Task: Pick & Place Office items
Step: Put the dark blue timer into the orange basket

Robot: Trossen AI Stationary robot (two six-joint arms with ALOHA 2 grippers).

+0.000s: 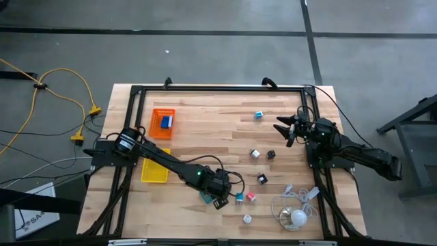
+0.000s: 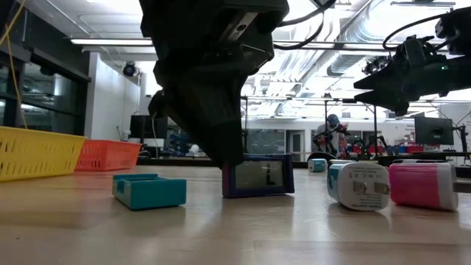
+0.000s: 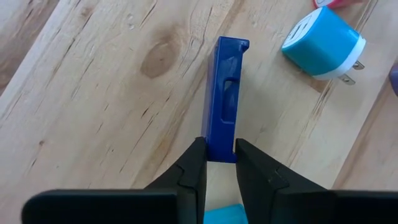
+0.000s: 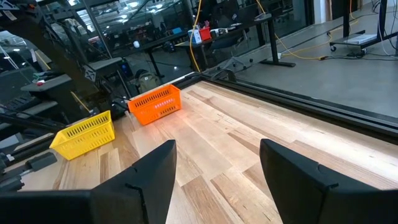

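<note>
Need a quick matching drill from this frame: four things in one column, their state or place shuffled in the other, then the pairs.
Things:
1. left gripper
2. right gripper
3. orange tray
4. yellow tray

States:
A. holds a blue item
B. open, up off the table
C. shut on the blue block
D. nothing seen inside

Pairs: 1-C, 2-B, 3-A, 4-D
</note>
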